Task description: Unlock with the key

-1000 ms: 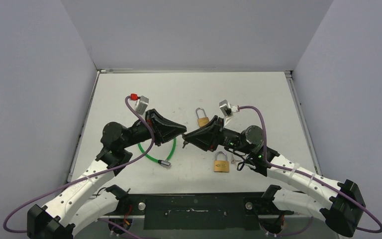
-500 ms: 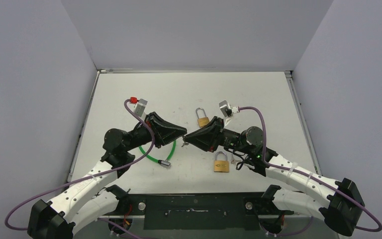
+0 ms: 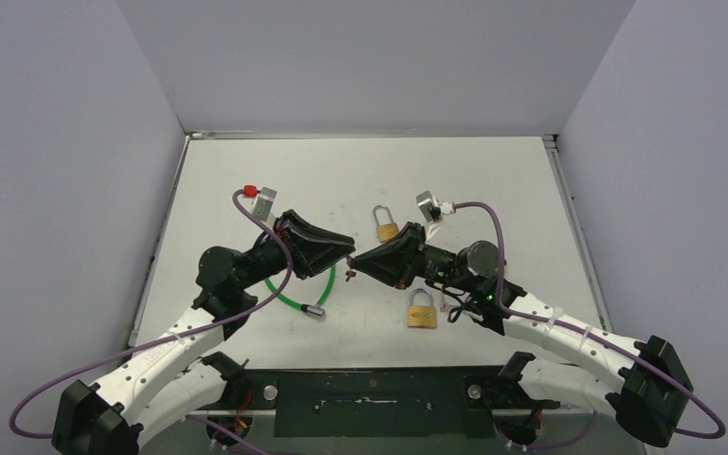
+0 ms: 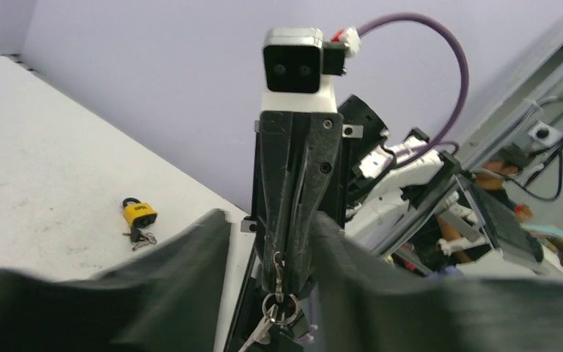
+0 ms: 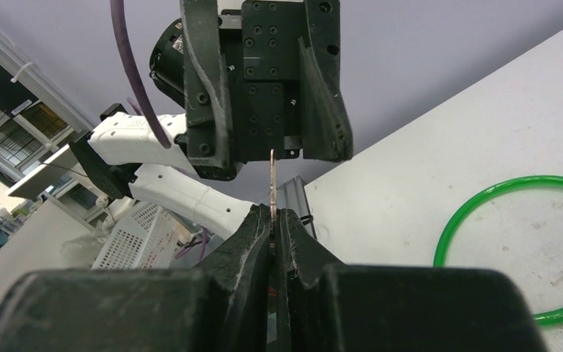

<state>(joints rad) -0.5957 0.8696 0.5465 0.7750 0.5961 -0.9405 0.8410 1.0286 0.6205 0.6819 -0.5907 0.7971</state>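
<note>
**Key pinched in your right gripper, left gripper partly open and facing it**

Your right gripper (image 5: 275,217) has its fingers pressed together on the key (image 5: 272,178), whose blade sticks straight out past the fingertips. A key ring (image 4: 278,306) dangles beneath that gripper. Your left gripper (image 3: 348,248) is partly open, meeting the right one tip to tip above the middle of the table (image 3: 493,180). The blade points into the gap between the left fingers; you cannot tell whether it touches anything there. Three padlocks lie on the table. The far padlock (image 3: 386,227) is just beyond the right gripper's fingers. The near padlock (image 3: 422,315) lies closer to the bases, with a small bunch of keys (image 3: 449,305) just beside it on its right. A green cable (image 3: 294,294) loops on the table under the left wrist.
</note>
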